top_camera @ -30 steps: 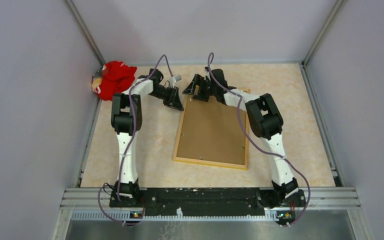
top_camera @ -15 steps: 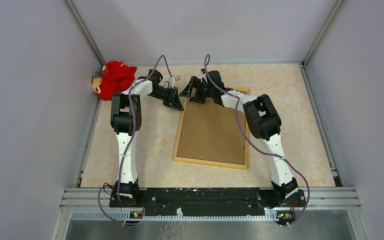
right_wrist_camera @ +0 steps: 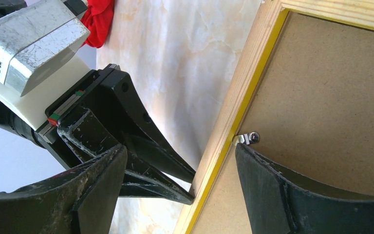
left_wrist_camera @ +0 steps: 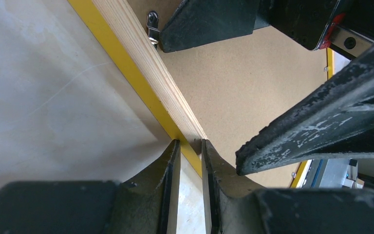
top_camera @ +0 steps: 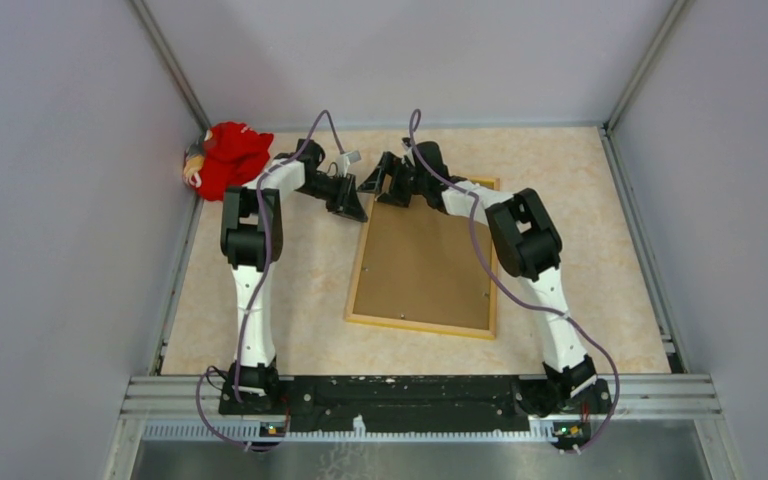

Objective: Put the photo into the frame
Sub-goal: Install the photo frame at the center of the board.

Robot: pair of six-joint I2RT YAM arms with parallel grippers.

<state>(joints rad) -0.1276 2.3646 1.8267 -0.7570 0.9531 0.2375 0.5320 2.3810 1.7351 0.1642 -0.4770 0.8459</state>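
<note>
there, frame (top_camera: 420, 326) on table (top_camera: 600, 260), grey walls (top_camera: 410, 55)

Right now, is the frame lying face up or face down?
Face down: the frame shows its wood-coloured back, with the brown backing board on top.

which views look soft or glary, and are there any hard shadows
Top external: even, soft light, everything sharp, no hard shadows on the table. Left wrist: frame grain crisp, its own fingers near the lens dark and slightly soft. Right wrist: bright sheen on the silver block, clip sharp, near fingers very dark.
</note>
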